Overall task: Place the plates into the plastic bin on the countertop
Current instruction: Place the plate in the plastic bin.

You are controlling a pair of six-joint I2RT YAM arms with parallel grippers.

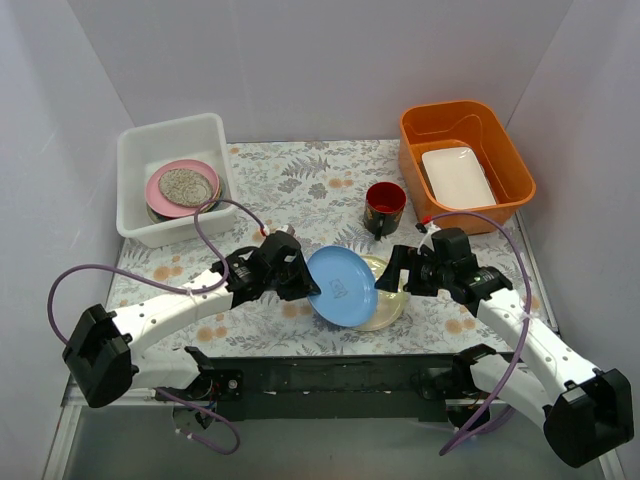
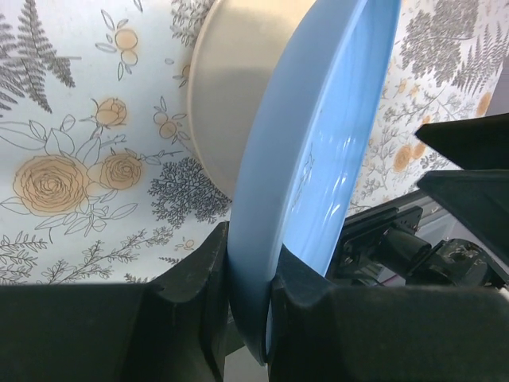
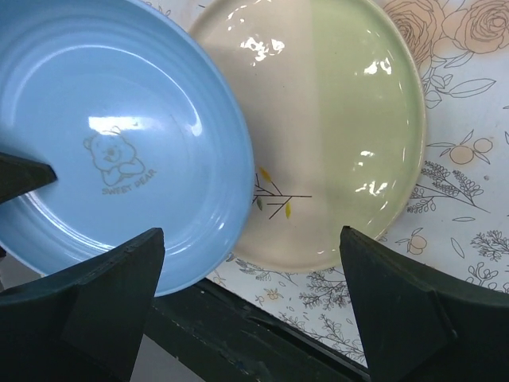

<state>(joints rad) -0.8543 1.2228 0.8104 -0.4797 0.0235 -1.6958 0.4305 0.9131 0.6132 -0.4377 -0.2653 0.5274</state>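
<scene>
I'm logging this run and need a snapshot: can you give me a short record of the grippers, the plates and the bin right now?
left gripper: shut on the rim of the blue plate
blue plate: tilted on edge, overlapping the cream-and-green plate
cream-and-green plate: flat on the cloth
right gripper: open over the cream-and-green plate, holding nothing
bin: far left, holds stacked plates, a pink one showing
plates outside bin: two

Light blue plate (image 2: 318,159) edge-on in the left hand (image 2: 249,274), cream plate (image 2: 227,87) behind on floral countertop (image 2: 79,119).
</scene>
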